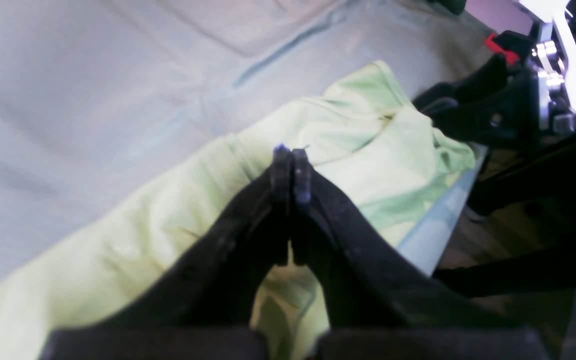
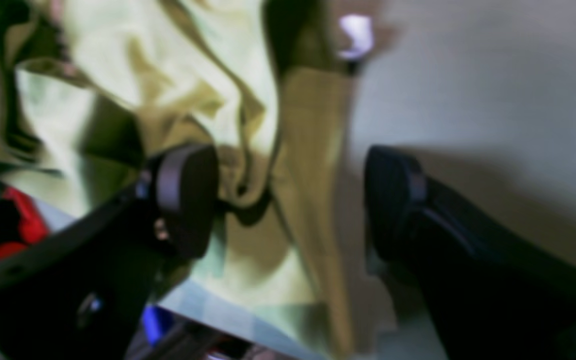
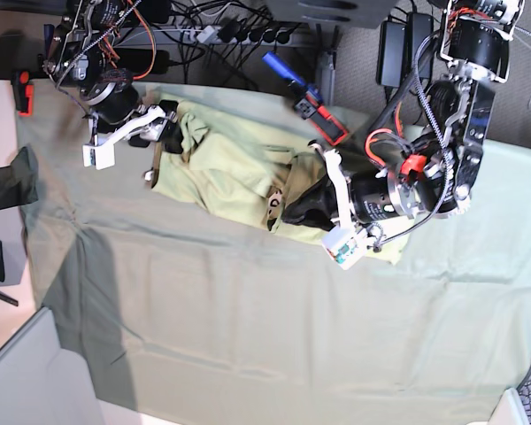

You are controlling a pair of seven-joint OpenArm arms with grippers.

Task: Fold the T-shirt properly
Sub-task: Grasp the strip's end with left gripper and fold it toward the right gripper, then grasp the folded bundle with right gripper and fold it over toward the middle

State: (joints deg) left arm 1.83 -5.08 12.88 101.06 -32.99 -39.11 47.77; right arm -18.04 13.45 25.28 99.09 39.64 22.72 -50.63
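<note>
The pale yellow-green T-shirt [image 3: 230, 168] lies crumpled in a long bunch across the back of the table. My left gripper [image 1: 290, 152] is shut, its tips pressed together just above the shirt [image 1: 348, 130]; I see no cloth between the tips. In the base view it [image 3: 289, 210] is at the shirt's right part. My right gripper [image 2: 290, 200] is open, with a rumpled fold of the shirt [image 2: 178, 65] between its fingers. In the base view it [image 3: 164, 133] sits at the shirt's left end.
A dull grey-green sheet [image 3: 248, 336] covers the table. A dark garment [image 3: 7, 186] hangs off the left edge. Red and blue clamps [image 3: 314, 111] and cables with a power strip [image 3: 230, 31] line the back edge.
</note>
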